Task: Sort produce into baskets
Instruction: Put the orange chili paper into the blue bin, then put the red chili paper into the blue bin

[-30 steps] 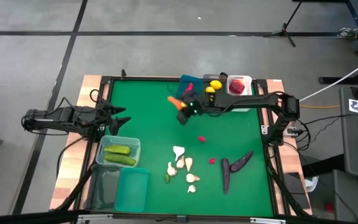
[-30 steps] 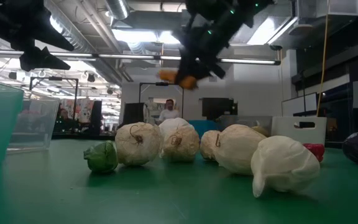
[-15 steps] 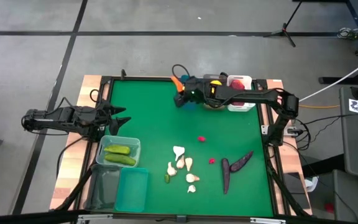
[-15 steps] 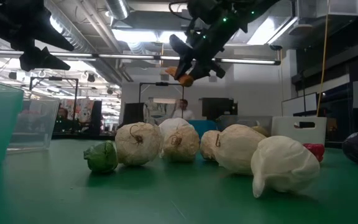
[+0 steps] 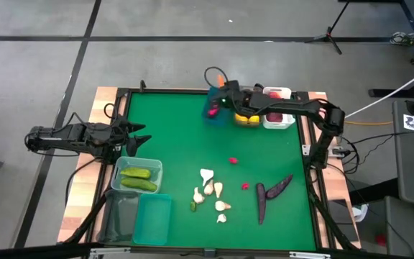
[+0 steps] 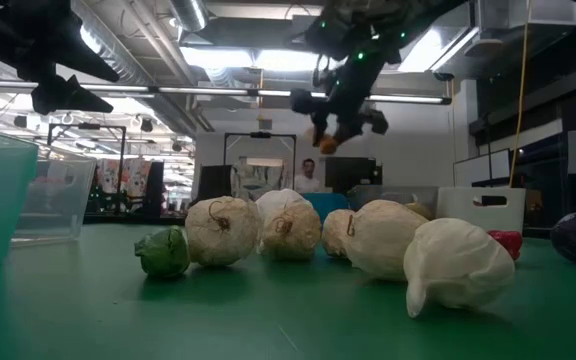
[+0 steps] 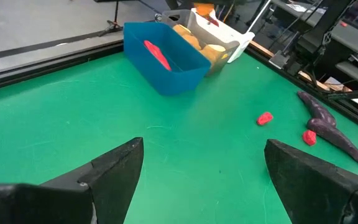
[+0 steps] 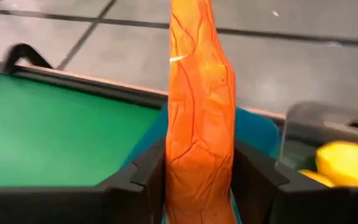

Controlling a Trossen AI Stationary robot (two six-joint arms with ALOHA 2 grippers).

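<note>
Your right gripper (image 8: 197, 180) is clamped on the orange carrot (image 8: 199, 106), which stands between its fingers; in the high view the gripper (image 5: 220, 92) hangs over the blue basket (image 5: 214, 114) at the upper centre of the frame. The carrot's tip only looks past the table's far rim because it is held high, so if you let go here it should fall into the basket; that is a judgement, not something seen. A red-pink piece (image 7: 156, 54) already lies in the blue basket, and the lemons (image 7: 199, 45) fill the next one along, close enough for a stray drop to land among them.

Your left gripper (image 5: 136, 134) waits at the left edge of the frame, jaws wide apart and empty, just above the pale clear basket (image 5: 152, 167) holding the cucumbers (image 5: 136, 180).

Garlic (image 5: 207, 176), two eggplants (image 5: 270, 193) and small red pieces (image 5: 233, 160) lie unsorted on the green table (image 5: 171, 137), lower centre and right.
</note>
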